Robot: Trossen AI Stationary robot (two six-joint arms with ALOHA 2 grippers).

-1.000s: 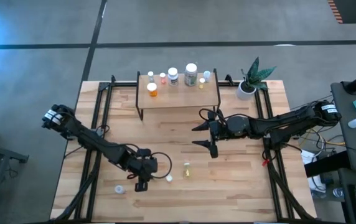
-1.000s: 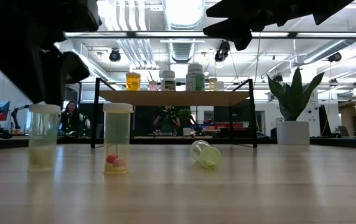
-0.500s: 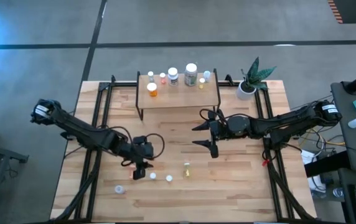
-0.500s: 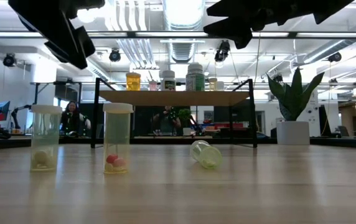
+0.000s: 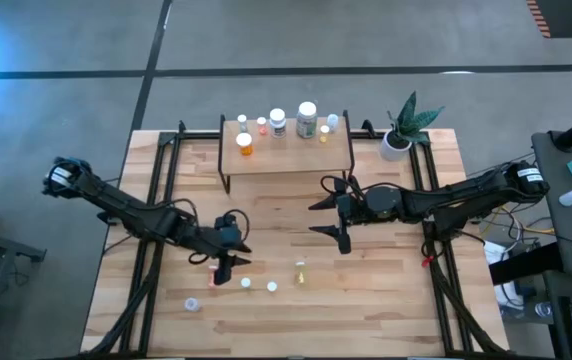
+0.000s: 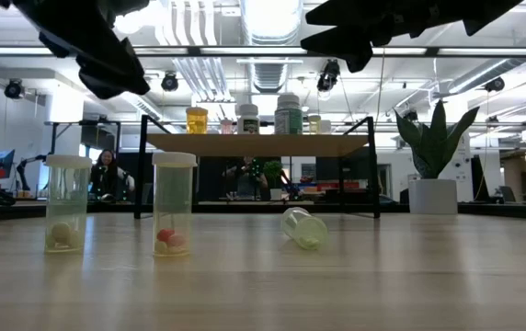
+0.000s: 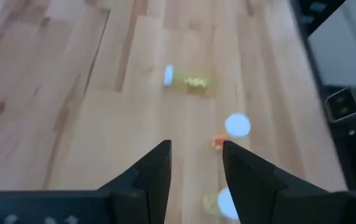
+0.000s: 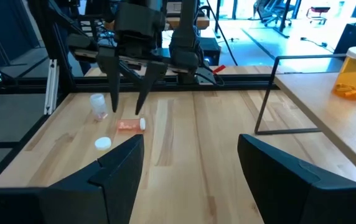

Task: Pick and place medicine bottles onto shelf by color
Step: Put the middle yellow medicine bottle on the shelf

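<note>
The shelf [image 5: 286, 152] stands at the far middle of the table [image 5: 386, 300], and seven bottles sit along its top: an orange one [image 5: 245, 146] at the left, then small ones and two bigger white-capped ones [image 5: 307, 119] toward the right. On the near part of the table two clear bottles stand upright side by side, one with yellowish pills [image 6: 67, 202] and one with pink pills [image 6: 173, 203]. A yellow-tinted bottle [image 6: 303, 227] lies on its side just right of them. A pink bottle [image 5: 193, 304] lies on its side just left of the two upright bottles.

My left pincer [image 5: 224, 268] hangs above the table just left of the two upright bottles, its fingers [image 7: 153, 174] apart and holding nothing. My right pincer [image 5: 331, 217] hovers near the middle of the table, in front of the shelf's right end, fingers [image 8: 119, 177] spread wide and empty.

A potted plant [image 5: 403, 128] stands at the far right corner, beside the shelf.
</note>
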